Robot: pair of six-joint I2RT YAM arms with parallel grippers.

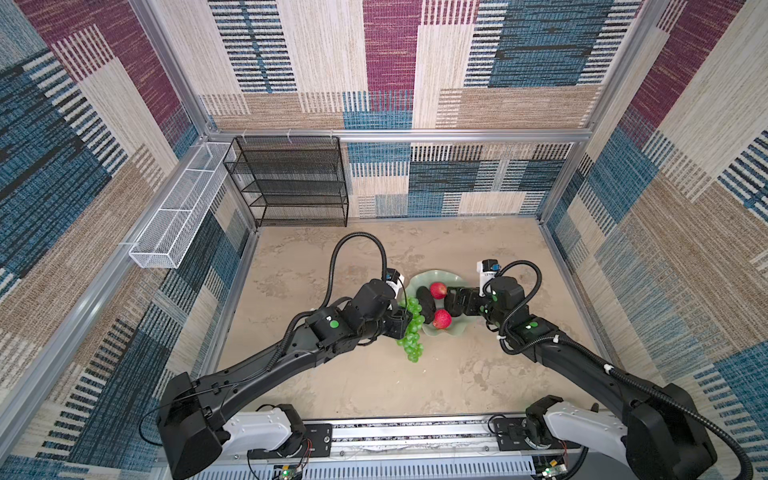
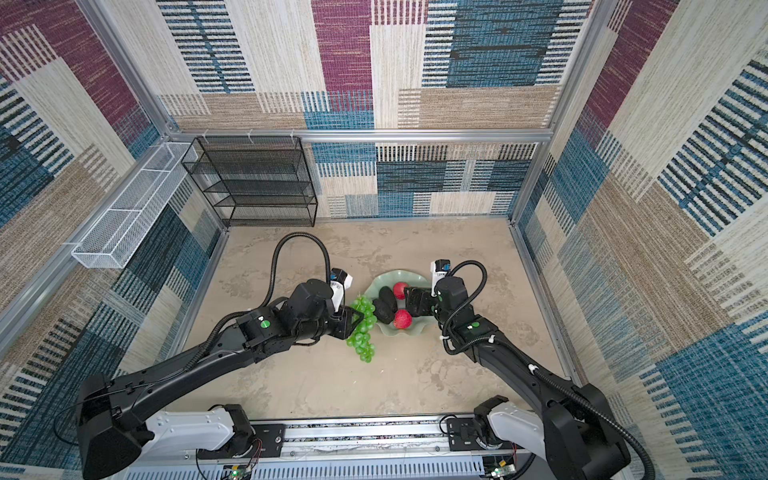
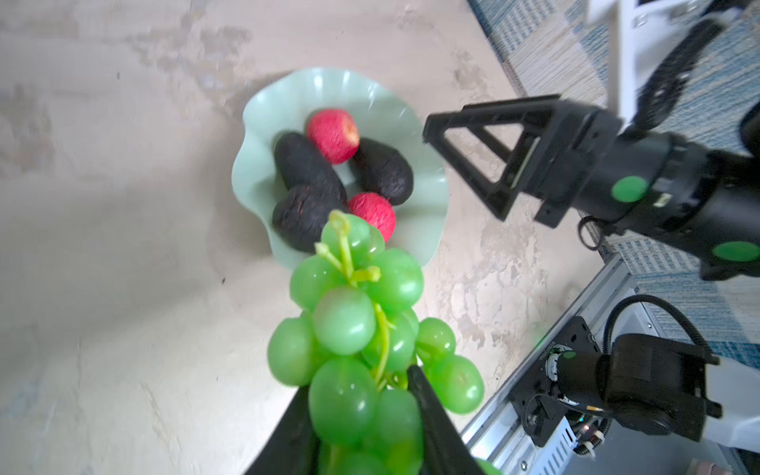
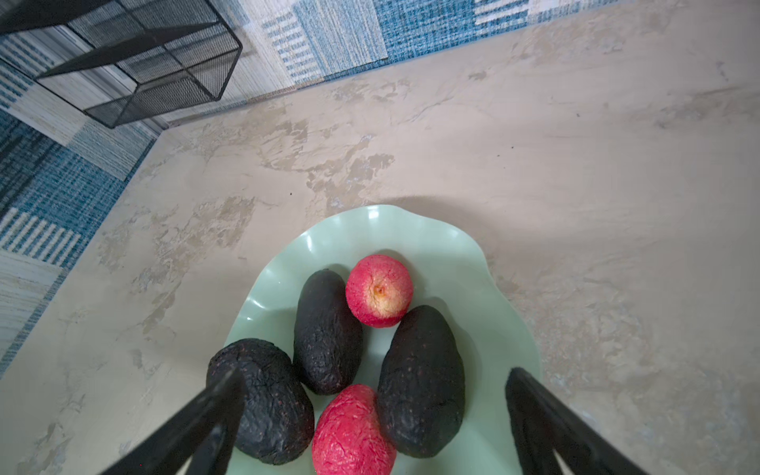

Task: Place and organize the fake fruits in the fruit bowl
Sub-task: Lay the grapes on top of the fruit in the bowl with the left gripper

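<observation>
Inside a booth lined with patchwork carpet, two black robot arms reach over a beige stone-look tabletop (image 1: 415,386). The left gripper (image 1: 404,322) has its fingers closed on a bunch of green grapes (image 3: 349,325), pinching it partway along so both ends of the bunch stick out free. The grapes sit just beside the near-left rim of the fruit bowl (image 1: 451,330), outside it. Whether they are lifted clear of the table I cannot tell. The pale mint bowl, with its wavy edge, already holds three dark, rough avocados (image 4: 327,333) and two red apples (image 4: 379,290) packed towards its middle. One avocado lies right against the rim on the grape side. The right gripper (image 3: 464,169) hovers over the bowl's other side with its jaws spread wide, holding nothing. The step in hand looks to be carrying the grapes in, the last fruit out. To do it well, I would raise the bunch until its loose end clears both the ruffled rim and that edge avocado, then move slowly so it does not swing. The bare glaze along the far and right side looks like the best bed, so the right arm should draw back first. Lower the bunch until it rests before letting go, or it may nudge an apple out.
</observation>
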